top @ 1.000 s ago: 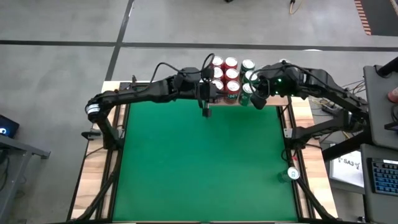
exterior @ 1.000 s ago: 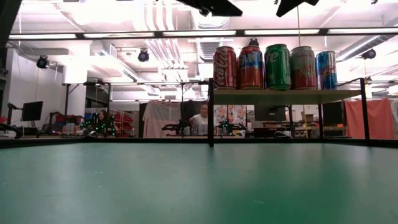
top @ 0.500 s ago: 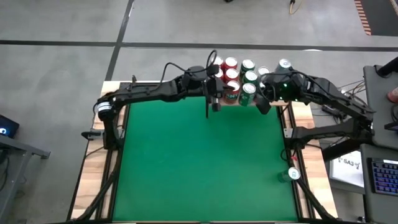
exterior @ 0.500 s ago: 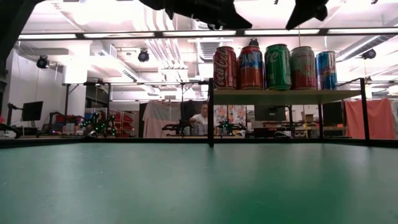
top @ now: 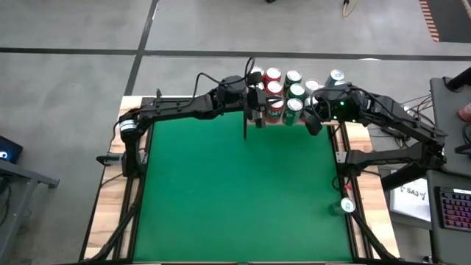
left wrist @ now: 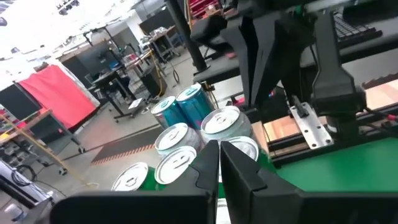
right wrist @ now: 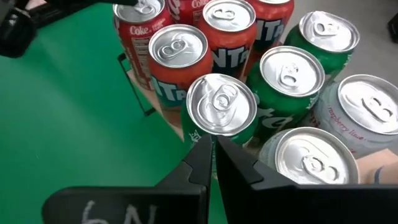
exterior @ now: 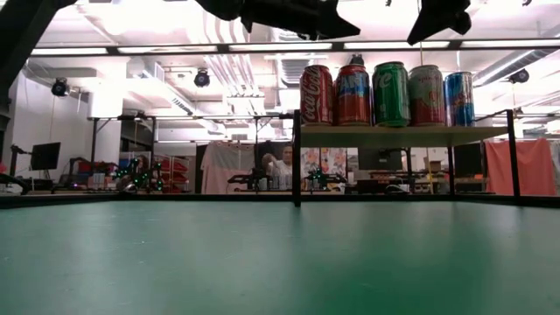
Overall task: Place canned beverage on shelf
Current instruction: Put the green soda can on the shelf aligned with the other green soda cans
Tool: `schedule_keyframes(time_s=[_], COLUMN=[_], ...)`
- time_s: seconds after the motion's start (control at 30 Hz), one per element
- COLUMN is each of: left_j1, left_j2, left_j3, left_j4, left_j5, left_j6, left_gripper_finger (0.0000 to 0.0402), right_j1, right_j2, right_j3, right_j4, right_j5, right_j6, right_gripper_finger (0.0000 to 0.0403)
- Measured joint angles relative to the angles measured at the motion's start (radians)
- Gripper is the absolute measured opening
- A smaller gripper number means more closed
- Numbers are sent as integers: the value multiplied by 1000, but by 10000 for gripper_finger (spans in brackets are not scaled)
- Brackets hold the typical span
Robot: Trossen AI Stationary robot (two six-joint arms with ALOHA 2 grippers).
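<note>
- Over the last second both arms have shifted at the far edge of the table (top: 235,199): the left gripper (top: 257,115) has moved from the green felt to the shelf's near-left corner, and the right gripper (top: 312,121) has slid outward, uncovering cans it was hiding.
- Both pairs of jaws are pressed together and pinch nothing; each wrist view shows the 2 fingers meeting, empty.
- The shelf (exterior: 402,136) stands at the table's far edge, a wood board on black posts, already packed with cans (exterior: 388,94): 5 across its front in the low view, more rows behind.
- My reading: the cans there look placed, and the arms are easing off or repositioning.
- 1 more can (top: 346,207) stands well apart, on the table's right rim near the front; it is likely the next to fetch, though I cannot be sure.
- In the way: the shelf is crowded, cans nearly touching, so free space is hard to see; the 2 arms sit close together over it, and a post (exterior: 297,157) stands at the near-left corner.
- A person (exterior: 278,171) shows in the room behind, clear of the table.
</note>
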Motion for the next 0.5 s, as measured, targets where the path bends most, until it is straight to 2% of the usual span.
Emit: schedule_keyframes(time_s=[0.1,0.27,0.5], left_j1=[-1,-2,-2], left_j2=[0,7,15], left_j3=[2,0,-1], left_j4=[-1,-3,-3], left_j5=[1,0,-1], left_j6=[-24,-146,-198], left_gripper_finger=[0,0,0], right_j1=[0,0,0], right_j2=[18,53,91], right_j3=[0,0,22], right_j4=[0,1,63], right_j5=[1,11,50], right_j6=[20,4,-20], right_gripper_finger=[12,12,12])
